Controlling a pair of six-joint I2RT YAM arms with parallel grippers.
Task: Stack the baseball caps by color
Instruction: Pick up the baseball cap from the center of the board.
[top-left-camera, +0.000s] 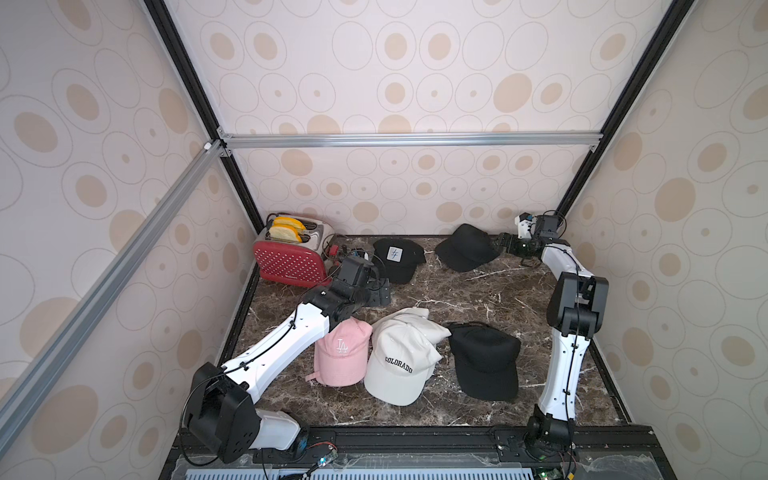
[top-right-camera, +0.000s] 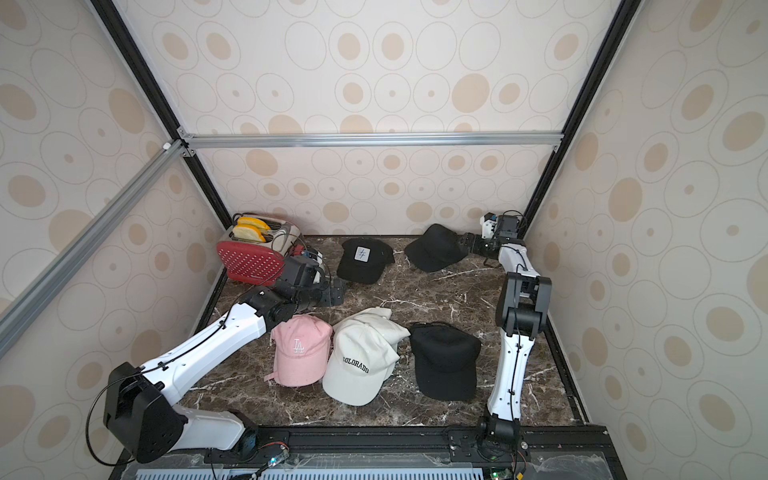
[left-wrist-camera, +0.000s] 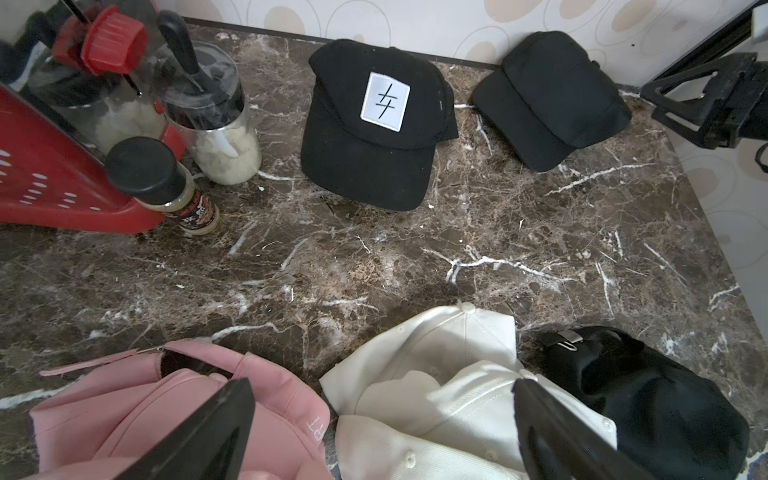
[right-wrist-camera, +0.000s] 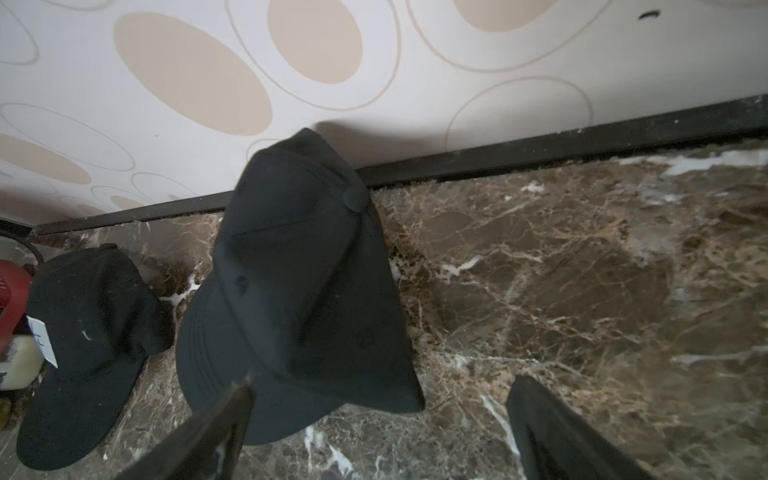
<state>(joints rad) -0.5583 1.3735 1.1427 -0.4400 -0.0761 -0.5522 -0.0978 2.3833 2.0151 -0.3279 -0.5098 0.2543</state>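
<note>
Top views: toaster (top-left-camera: 291, 262) w/ bread (top-left-camera: 286, 232); left wrist: jar (left-wrist-camera: 224, 153) w/ granules (left-wrist-camera: 226, 160); left gripper (left-wrist-camera: 380, 384), right gripper (right-wrist-camera: 382, 380) spread.

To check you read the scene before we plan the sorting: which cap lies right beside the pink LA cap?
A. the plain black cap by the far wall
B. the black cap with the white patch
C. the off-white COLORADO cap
C: in both top views the off-white COLORADO cap lies edge to edge with the pink LA cap.
</note>
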